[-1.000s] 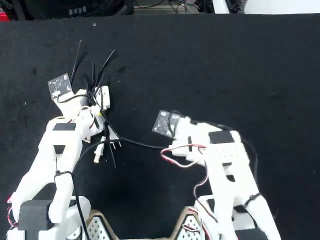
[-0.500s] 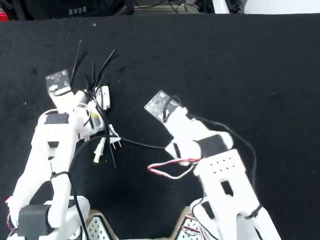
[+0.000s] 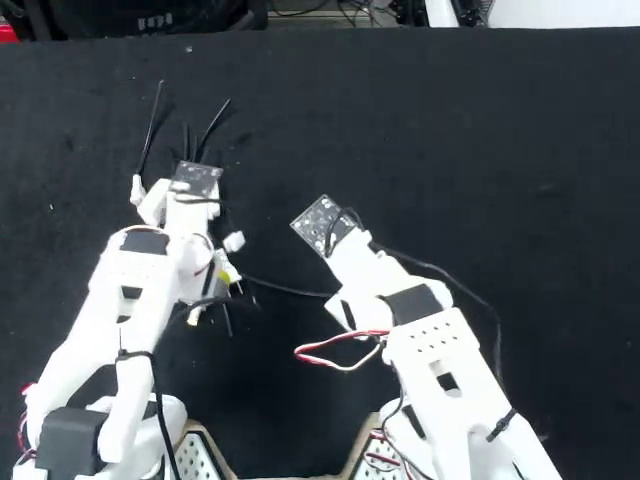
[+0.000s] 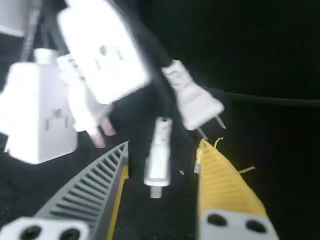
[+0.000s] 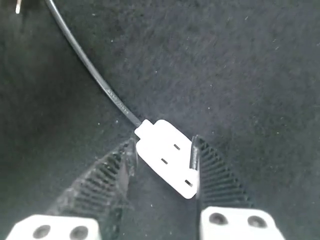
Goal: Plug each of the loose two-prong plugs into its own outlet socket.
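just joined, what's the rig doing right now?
Two arms are on a plug-and-socket job on a black table. The right gripper is part open over a white outlet socket at the end of a black cord. The left gripper hangs open with a slim white plug between its fingers. A two-prong plug and a white outlet block lie just beyond.

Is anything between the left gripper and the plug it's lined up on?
Nothing visible: the white plug lies bare between the fingers of the open left gripper; another two-prong plug and the outlet blocks sit beyond it.
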You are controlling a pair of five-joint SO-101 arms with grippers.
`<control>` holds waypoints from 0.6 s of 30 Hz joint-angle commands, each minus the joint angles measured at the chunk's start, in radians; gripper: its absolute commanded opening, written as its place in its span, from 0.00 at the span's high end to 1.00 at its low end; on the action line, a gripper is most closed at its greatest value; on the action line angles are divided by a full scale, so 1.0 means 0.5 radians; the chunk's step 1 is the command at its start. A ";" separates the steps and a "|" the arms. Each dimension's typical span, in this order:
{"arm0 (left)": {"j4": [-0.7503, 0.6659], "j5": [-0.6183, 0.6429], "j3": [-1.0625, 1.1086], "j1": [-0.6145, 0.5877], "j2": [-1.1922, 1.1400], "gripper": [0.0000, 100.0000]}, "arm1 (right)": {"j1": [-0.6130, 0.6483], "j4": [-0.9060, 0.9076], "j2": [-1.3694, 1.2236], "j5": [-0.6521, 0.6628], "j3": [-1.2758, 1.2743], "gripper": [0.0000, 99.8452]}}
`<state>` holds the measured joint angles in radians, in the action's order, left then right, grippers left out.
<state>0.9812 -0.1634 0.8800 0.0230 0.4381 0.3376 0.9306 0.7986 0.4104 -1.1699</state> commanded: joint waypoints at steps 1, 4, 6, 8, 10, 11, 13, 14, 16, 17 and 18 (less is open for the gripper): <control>-0.006 -0.028 -0.020 0.035 0.064 0.78 | 0.021 -0.034 0.011 -0.018 0.005 0.83; -0.003 -0.040 -0.020 -0.008 0.064 0.78 | 0.021 -0.034 0.011 -0.021 0.005 0.83; 0.006 -0.040 -0.020 -0.017 0.064 0.78 | 0.021 -0.037 0.011 -0.021 0.005 0.83; 0.006 -0.043 -0.020 -0.017 0.049 0.78 | 0.021 -0.037 0.011 -0.021 0.005 0.83; 0.006 -0.074 -0.032 -0.014 -0.031 0.78 | 0.021 -0.037 0.011 -0.021 0.005 0.83; 0.006 -0.117 -0.048 -0.017 -0.092 0.78 | 0.021 -0.037 0.011 -0.021 0.005 0.83; 0.009 -0.150 -0.118 -0.023 -0.236 0.78 | 0.021 -0.037 0.011 -0.021 0.005 0.83; 0.021 -0.150 -0.164 -0.023 -0.285 0.79 | 0.021 -0.037 0.011 -0.021 0.005 0.83; 0.098 -0.150 -0.284 -0.023 -0.384 0.83 | 0.021 -0.037 0.011 -0.021 0.005 0.83; 0.153 -0.150 -0.348 -0.023 -0.411 0.85 | 0.021 -0.037 0.011 -0.021 0.005 0.83; 0.196 -0.150 -0.391 -0.023 -0.430 0.88 | 0.021 -0.037 0.011 -0.021 0.005 0.83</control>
<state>1.0288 -0.2263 0.7940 0.0261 0.2432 0.3376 0.9306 0.7986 0.4089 -1.1699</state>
